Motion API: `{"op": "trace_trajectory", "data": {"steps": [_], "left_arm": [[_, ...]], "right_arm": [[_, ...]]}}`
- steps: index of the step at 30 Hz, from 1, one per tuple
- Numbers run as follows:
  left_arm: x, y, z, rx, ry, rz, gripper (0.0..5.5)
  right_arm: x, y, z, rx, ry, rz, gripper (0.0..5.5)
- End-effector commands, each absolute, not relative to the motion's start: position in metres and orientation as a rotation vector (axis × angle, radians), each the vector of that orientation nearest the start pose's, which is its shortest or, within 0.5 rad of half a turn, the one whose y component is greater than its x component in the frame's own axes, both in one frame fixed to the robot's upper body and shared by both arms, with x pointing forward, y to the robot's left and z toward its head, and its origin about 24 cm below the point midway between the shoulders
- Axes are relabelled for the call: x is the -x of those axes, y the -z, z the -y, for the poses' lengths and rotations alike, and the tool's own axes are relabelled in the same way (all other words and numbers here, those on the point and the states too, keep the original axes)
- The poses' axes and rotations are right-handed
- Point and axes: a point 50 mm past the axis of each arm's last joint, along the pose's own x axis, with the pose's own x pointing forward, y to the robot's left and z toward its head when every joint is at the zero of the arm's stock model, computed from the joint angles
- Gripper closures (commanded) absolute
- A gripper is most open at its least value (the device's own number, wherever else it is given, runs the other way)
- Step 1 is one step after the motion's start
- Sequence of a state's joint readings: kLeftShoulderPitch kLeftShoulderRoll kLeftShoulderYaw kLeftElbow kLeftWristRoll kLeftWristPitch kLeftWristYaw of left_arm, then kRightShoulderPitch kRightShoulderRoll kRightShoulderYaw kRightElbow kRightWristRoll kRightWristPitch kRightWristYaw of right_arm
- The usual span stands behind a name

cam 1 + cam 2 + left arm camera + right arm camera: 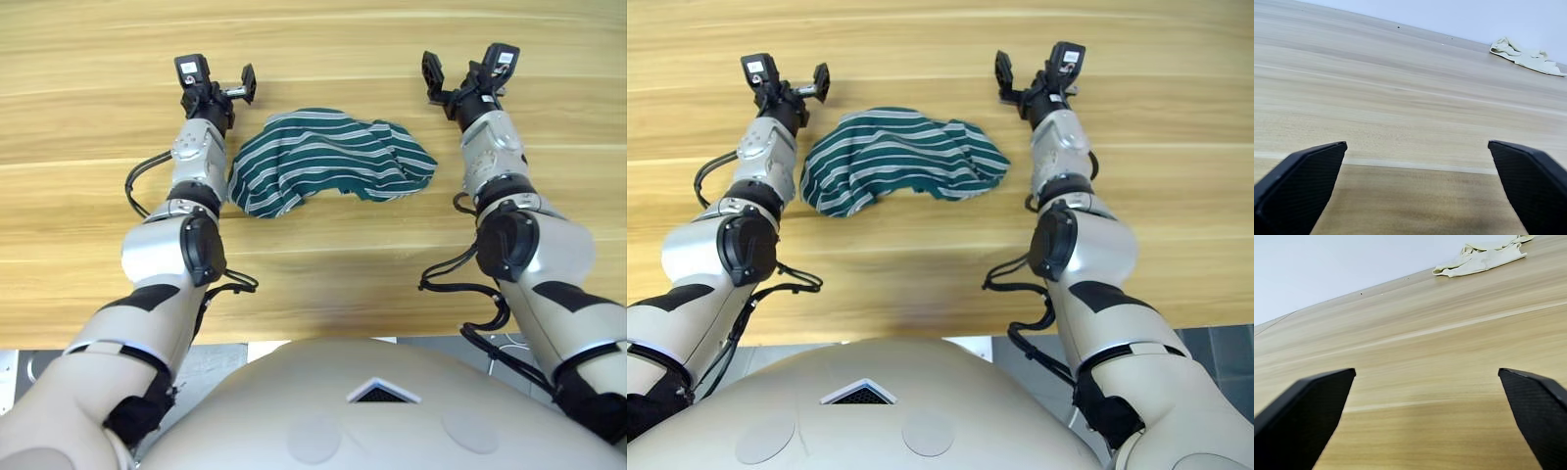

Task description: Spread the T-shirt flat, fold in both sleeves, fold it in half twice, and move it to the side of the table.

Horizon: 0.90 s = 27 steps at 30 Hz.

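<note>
- Left eye view: the T-shirt (328,162) lies bunched in a green-and-white striped heap on the bench (323,284), roughly midway between its side edges and not yet spread. The left end effector (220,80) hovers just beside the heap's left end, and the right end effector (465,70) is near its right end. Both have their fingers wide apart and hold nothing.
- Right eye view: the heap sits between the two forearms, with the left forearm just beside its edge.
- Left wrist view: the two fingers (1303,181) stand apart over bare wood. A pale cloth (1523,53) lies by the bench's far edge.
- Right wrist view: this end effector is likewise spread, with nothing between its tips and the pale cloth far off.
- Handling, as a judgement: the T-shirt looks light, soft and limp. It will probably sag, and slide easily on the smooth wood. Pinching a single layer at the outer hem or shoulder edges and drawing them apart looks best.
</note>
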State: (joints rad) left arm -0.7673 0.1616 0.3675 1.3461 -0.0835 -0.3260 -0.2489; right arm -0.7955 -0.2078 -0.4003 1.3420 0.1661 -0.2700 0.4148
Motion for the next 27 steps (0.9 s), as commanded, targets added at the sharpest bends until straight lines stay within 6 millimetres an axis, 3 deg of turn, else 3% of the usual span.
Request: {"op": "trace_trajectory", "data": {"steps": [1, 19, 23, 27], "left_arm": [[-0.356, -0.018, -0.184, 0.177, 0.050, -0.198, 0.12], [-0.357, -0.019, -0.184, 0.175, 0.046, -0.182, 0.12], [-0.358, -0.027, -0.181, 0.224, 0.096, -0.091, 0.12], [-0.361, -0.053, -0.184, 0.349, 0.294, 0.118, 0.12]], "right_arm": [[-0.359, -0.028, 0.201, -0.261, -0.124, -0.174, 0.10], [-0.359, -0.029, 0.200, -0.224, -0.134, -0.155, 0.10], [-0.357, -0.035, 0.202, -0.194, -0.150, -0.062, 0.10], [-0.355, -0.059, 0.196, -0.165, -0.410, 0.145, 0.10]]}}
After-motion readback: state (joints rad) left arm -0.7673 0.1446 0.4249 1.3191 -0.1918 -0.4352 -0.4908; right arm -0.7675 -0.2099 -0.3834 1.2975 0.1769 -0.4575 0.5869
